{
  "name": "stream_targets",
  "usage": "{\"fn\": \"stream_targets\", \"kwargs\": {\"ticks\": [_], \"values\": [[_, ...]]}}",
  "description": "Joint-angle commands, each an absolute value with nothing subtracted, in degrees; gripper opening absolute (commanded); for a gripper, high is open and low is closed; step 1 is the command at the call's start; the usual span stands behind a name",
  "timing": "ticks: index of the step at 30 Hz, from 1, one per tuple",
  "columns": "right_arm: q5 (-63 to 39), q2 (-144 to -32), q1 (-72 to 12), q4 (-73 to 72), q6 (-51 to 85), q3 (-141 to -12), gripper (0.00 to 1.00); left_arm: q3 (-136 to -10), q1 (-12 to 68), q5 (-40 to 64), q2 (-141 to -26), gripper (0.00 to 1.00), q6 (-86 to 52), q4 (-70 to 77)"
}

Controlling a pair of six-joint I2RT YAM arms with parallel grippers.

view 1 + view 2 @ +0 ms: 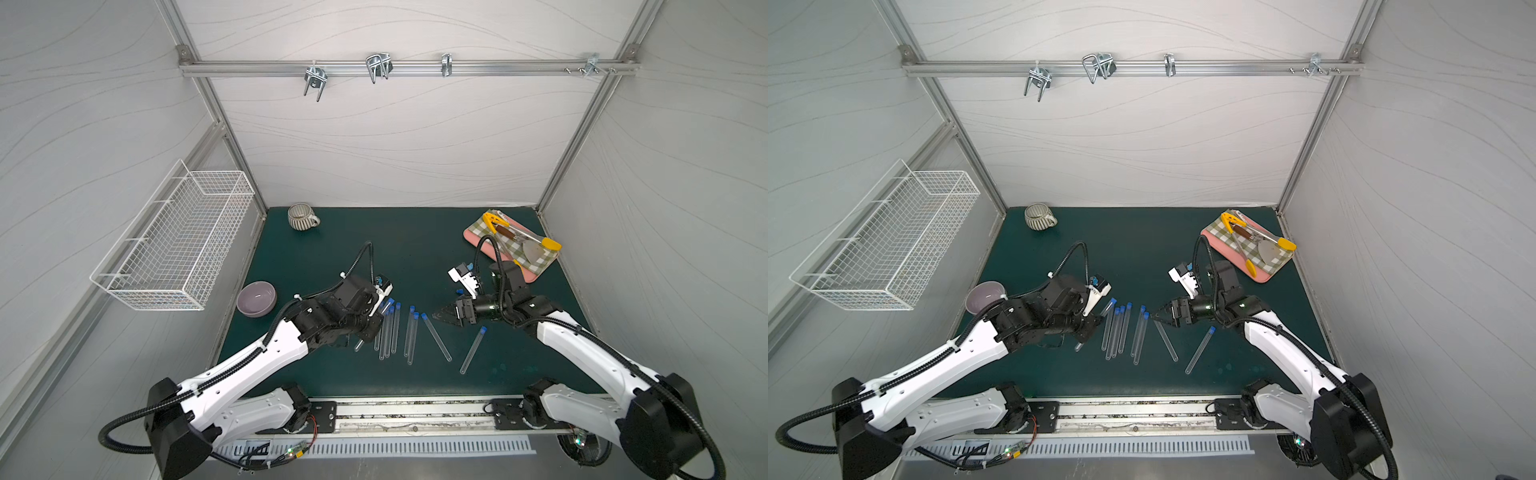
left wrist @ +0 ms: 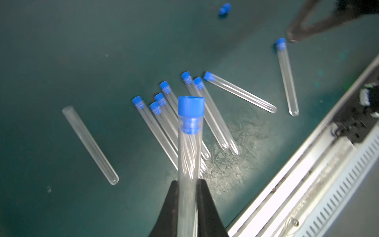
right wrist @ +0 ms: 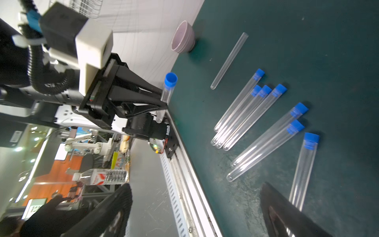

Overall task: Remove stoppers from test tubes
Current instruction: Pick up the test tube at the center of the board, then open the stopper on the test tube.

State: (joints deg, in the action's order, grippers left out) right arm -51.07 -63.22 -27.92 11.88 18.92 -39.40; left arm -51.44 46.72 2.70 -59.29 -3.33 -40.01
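Observation:
My left gripper (image 2: 187,184) is shut on a clear test tube (image 2: 188,153), which is raised off the mat and carries a blue stopper (image 2: 190,108). In both top views this gripper (image 1: 376,322) (image 1: 1096,322) stands left of several stoppered test tubes (image 1: 388,332) lying on the green mat. One bare tube (image 2: 90,144) lies apart, without a stopper, and a loose stopper (image 2: 225,8) rests farther off. My right gripper (image 3: 194,215) is open and holds nothing. Its tips (image 1: 440,315) hang just right of a slanted tube's stoppered end (image 1: 424,316).
A striped mug (image 1: 301,216) stands at the back left and a purple bowl (image 1: 256,298) at the mat's left edge. A pink board (image 1: 536,272) with a checked cloth and utensils lies at the back right. A wire basket (image 1: 178,245) hangs on the left wall.

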Motion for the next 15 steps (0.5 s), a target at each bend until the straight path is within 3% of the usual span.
{"fn": "stream_targets", "kwargs": {"ticks": [1, 15], "values": [[-56.56, -64.3, -29.0, 8.59, 19.58, -40.07, 0.95, -51.28, 48.4, 6.74, -58.59, 0.0, 2.7, -37.41], [-55.5, -70.75, -34.39, 3.05, 20.64, -41.07, 0.79, -54.6, 55.22, 3.26, -66.1, 0.0, 4.44, -36.73]]}}
